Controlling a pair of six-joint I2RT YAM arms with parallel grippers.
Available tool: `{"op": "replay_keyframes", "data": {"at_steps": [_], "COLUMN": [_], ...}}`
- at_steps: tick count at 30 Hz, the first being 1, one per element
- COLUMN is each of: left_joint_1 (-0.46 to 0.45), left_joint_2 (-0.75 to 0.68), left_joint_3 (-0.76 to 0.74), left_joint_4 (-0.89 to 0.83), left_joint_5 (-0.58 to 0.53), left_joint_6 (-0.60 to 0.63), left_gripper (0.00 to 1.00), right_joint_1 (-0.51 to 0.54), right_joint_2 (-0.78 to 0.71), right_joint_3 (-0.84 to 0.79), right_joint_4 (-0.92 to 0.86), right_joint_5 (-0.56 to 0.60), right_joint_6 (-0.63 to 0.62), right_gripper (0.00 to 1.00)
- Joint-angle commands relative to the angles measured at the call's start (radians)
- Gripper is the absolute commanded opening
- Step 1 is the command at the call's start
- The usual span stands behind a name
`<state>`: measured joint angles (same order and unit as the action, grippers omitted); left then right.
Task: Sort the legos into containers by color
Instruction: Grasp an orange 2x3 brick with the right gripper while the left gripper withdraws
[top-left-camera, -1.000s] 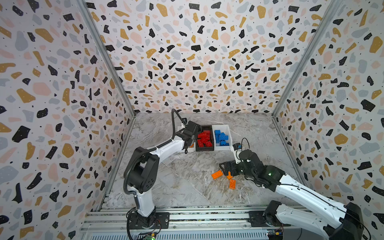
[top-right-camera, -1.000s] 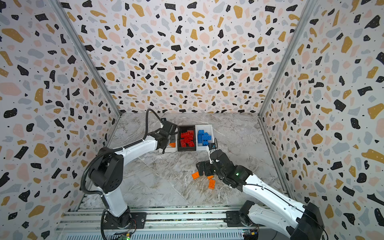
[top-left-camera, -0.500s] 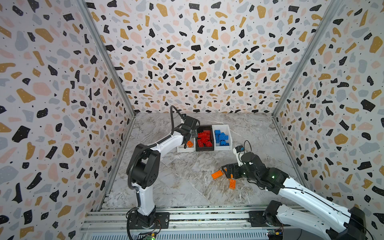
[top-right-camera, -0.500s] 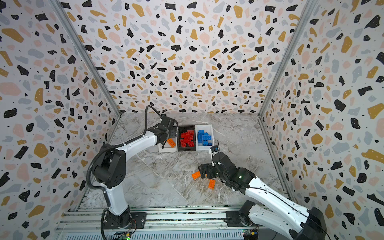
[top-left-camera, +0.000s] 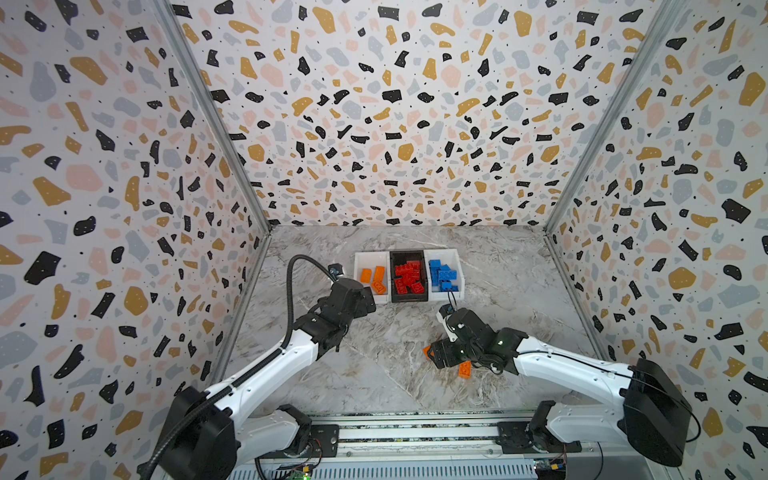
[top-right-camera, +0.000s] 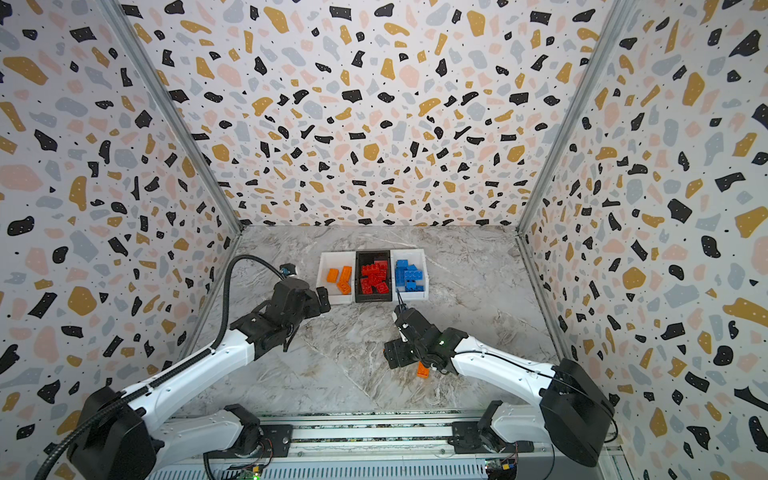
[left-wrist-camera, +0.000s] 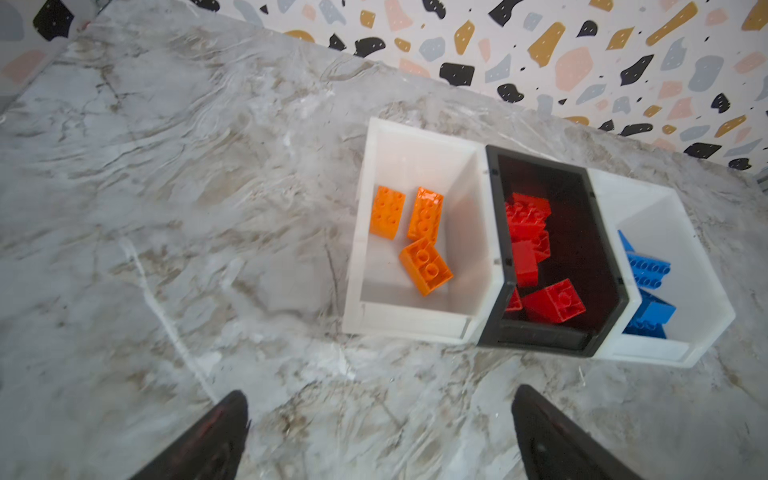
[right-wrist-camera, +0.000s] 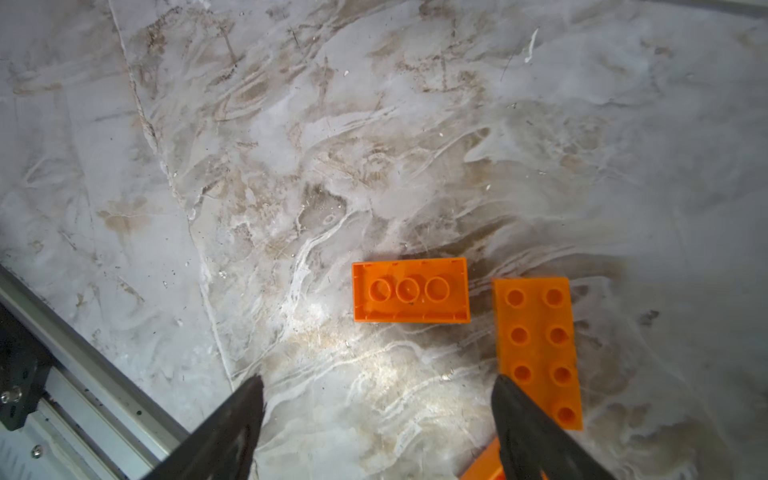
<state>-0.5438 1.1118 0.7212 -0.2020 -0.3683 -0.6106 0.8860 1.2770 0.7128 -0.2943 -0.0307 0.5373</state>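
Observation:
Three containers stand in a row at the back: a white bin (top-left-camera: 372, 254) (left-wrist-camera: 407, 324) with three orange legos (left-wrist-camera: 424, 266), a black bin (top-left-camera: 407, 252) (left-wrist-camera: 536, 333) with red legos (left-wrist-camera: 552, 300), and a white bin (top-left-camera: 443, 251) (left-wrist-camera: 648, 350) with blue legos (left-wrist-camera: 649, 270). My left gripper (top-left-camera: 368, 299) (left-wrist-camera: 378, 399) hangs open and empty just in front of the orange bin. My right gripper (top-left-camera: 436, 353) (right-wrist-camera: 376, 380) is open low over the floor. Beside it lie an upturned orange brick (right-wrist-camera: 410, 291) and a long orange plate (right-wrist-camera: 538, 349). A third orange piece (right-wrist-camera: 484, 465) shows by one finger.
Terrazzo-patterned walls close in the marble floor on three sides. A metal rail (top-left-camera: 415, 432) (right-wrist-camera: 83, 374) runs along the front edge, close to my right gripper. In both top views an orange brick (top-left-camera: 464, 369) (top-right-camera: 423, 370) peeks out under the right wrist.
My left gripper has opened, left an orange brick in the left white bin and drawn back from it. My right gripper has shifted over the loose orange bricks, its jaws a little narrower.

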Motion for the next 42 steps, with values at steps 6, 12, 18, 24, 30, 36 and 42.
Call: {"op": "replay_keyframes", "data": {"at_steps": [6,12,18,24,30,36,42], "left_joint_1": [-0.001,-0.001,-0.001,0.001,0.000,-0.001,-0.001], "left_joint_2": [-0.228,-0.277,-0.318,-0.352,-0.364,-0.353,-0.363], "left_joint_3": [-0.118,-0.128,-0.138,-0.151,-0.155,-0.154,-0.167], "left_joint_4": [-0.007,-0.051,-0.079,-0.088,-0.087,-0.075,-0.074], "left_joint_5": [0.016,0.000,-0.017,-0.030,-0.022,-0.006,-0.004], "left_joint_6": [-0.025,-0.020,-0.014,-0.011,-0.010,-0.004,-0.008], "left_gripper": [1.00,1.00,1.00,1.00,1.00,1.00,1.00], "right_joint_1": [0.011,0.011,0.011,0.011,0.027,0.018,-0.025], "right_joint_2": [0.117,0.207,0.292,0.327,0.269,0.274,0.366], "right_joint_3": [0.058,0.099,0.157,0.179,0.198,0.232,0.259], "right_joint_4": [0.039,0.041,0.004,-0.021,-0.049,-0.072,-0.053], "right_joint_5": [0.015,0.041,0.096,0.113,0.120,0.152,0.130], "right_joint_6": [0.010,-0.001,-0.011,-0.020,-0.027,-0.075,-0.148], "right_gripper": [0.86,0.86,0.86,0.86,0.86,0.88,0.88]}}
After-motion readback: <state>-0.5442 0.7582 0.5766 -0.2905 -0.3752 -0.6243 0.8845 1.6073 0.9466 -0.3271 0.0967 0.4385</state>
